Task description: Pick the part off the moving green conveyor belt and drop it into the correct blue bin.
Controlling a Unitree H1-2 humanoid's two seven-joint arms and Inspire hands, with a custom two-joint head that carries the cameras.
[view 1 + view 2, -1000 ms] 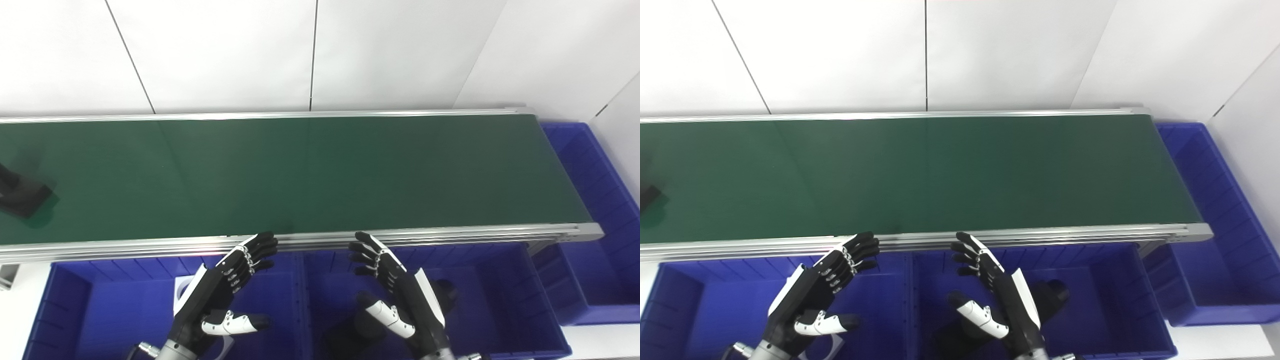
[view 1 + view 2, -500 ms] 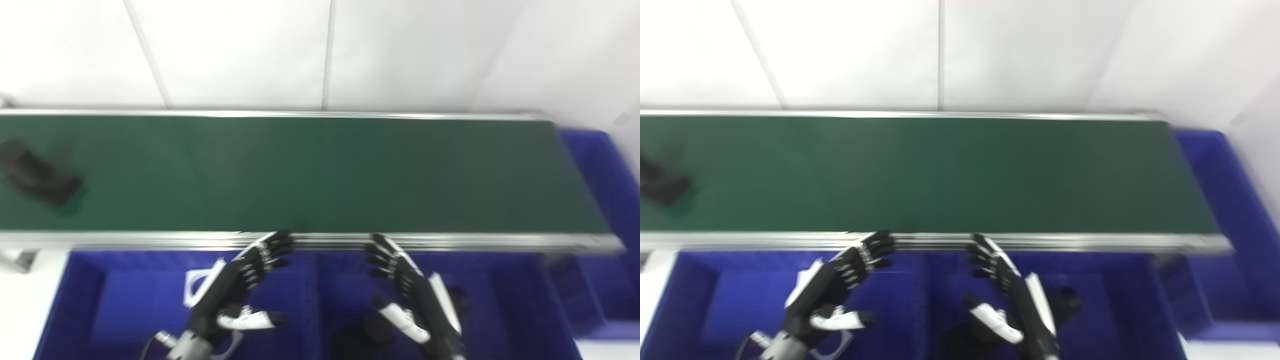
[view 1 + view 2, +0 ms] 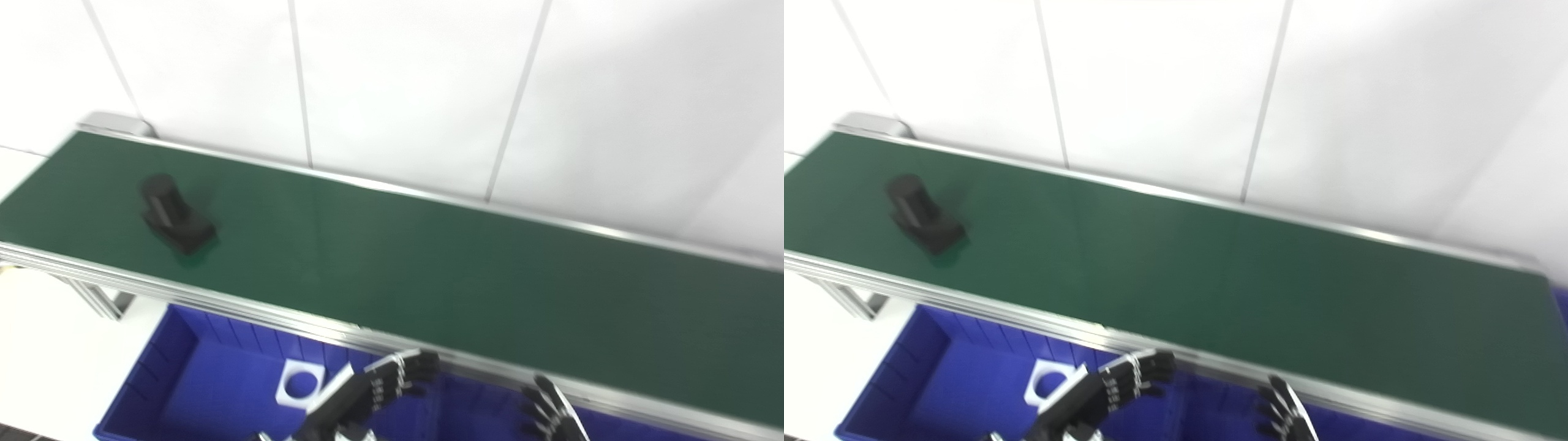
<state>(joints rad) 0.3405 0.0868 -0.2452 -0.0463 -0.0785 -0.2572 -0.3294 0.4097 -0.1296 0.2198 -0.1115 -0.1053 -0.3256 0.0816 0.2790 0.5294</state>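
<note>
Black part [image 3: 174, 219], a cylinder on a blocky base, lies near the left end of the green conveyor belt [image 3: 429, 275], well apart from both hands. Below the belt's near rail, a blue bin [image 3: 184, 392] holds a white square piece with a round hole [image 3: 300, 384]. Just right of it the left hand [image 3: 367, 398] hovers with fingers spread and holding nothing, while the right hand [image 3: 551, 416] shows only extended fingertips at the bottom edge, empty as far as visible.
</note>
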